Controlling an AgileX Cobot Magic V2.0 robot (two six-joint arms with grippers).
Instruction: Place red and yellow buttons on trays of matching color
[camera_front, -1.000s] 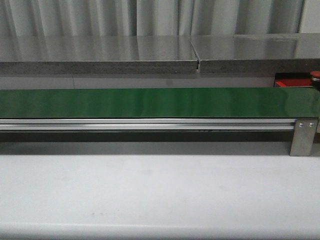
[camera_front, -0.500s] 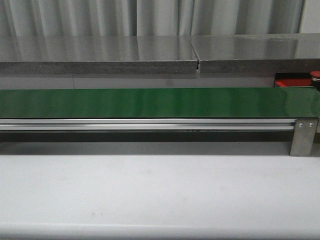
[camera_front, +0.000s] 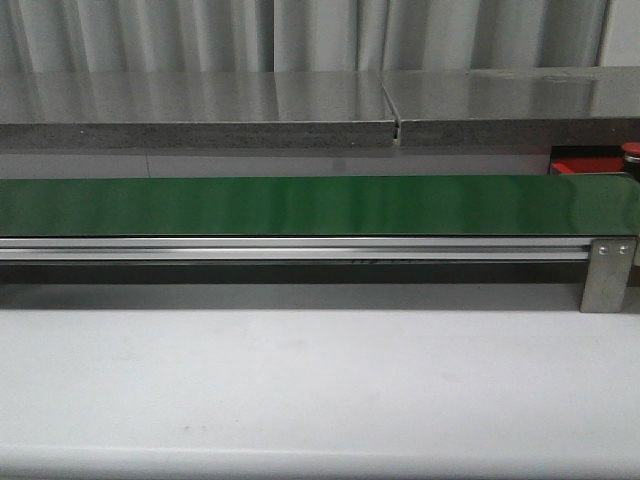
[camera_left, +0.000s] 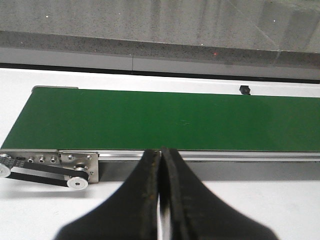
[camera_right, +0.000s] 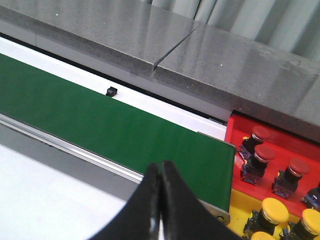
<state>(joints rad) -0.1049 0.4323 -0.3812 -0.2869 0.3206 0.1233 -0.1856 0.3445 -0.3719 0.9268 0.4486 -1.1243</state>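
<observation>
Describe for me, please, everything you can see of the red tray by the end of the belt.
The red tray is bright red, flat and straight-edged, apparently plastic, with a low raised rim. It lies level just past the right end of the green belt, below the grey stone ledge. Only part shows. Several red-capped buttons stand upright in it. Yellow-capped buttons sit beside it on a yellow surface. Neither gripper touches it.

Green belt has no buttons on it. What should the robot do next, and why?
Probably open the right hand and wait beside the green belt. That hand is shut, the belt is bare, and the red buttons in view already sit on the red tray.
</observation>
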